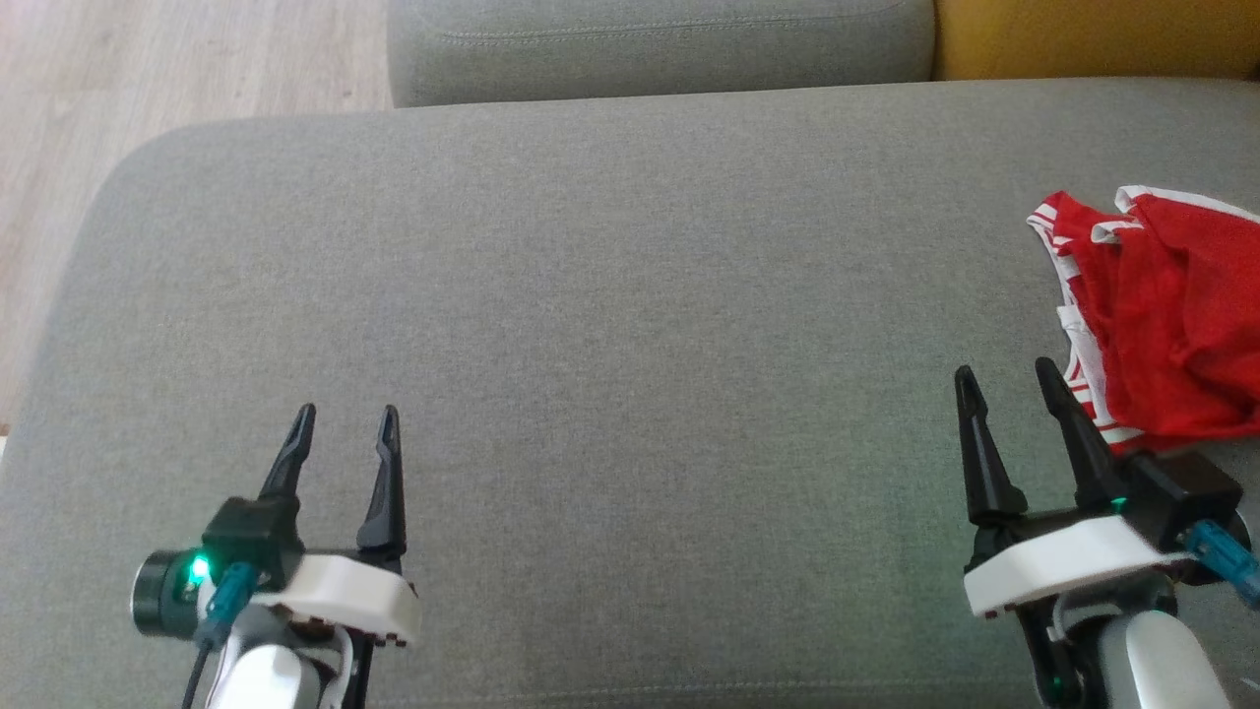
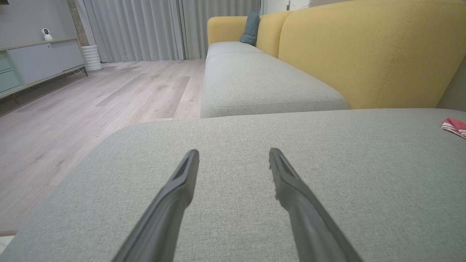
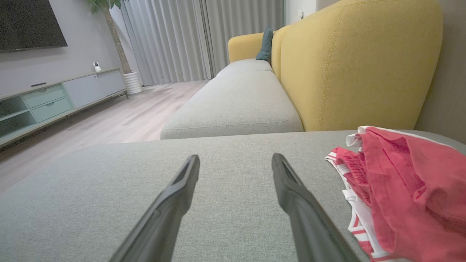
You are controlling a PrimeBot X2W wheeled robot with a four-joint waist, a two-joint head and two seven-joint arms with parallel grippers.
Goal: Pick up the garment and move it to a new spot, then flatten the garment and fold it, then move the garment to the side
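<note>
Garment [image 1: 1171, 325]: red cloth with white striped trim, lying folded in a rough bundle on the grey seat cushion [image 1: 630, 295], at the robot's far right. Part of it runs past the edge of the head view. It is not spread flat but loosely folded.

Right tool [image 1: 1005, 369]: released, both dark fingers spread apart with bare cushion fabric between them, nothing grasped. It is low over the cushion, with the garment just beside its outer finger. Whether that finger touches the cloth cannot be told.

Left tool [image 1: 346, 412]: released likewise, fingers parted and holding nothing. It is low over the left part of the same cushion, well apart from the garment.

Surroundings: a second grey seat section [image 3: 236, 105] adjoins the cushion beyond the tools, backed by a yellow backrest [image 3: 349, 65]. A teal pillow [image 2: 250, 27] leans at the sofa's far end. The pale wooden floor [image 2: 72, 120] lies to the left, with a low cabinet [image 3: 54, 98] along the wall and grey curtains [image 2: 145, 29] at the back.
</note>
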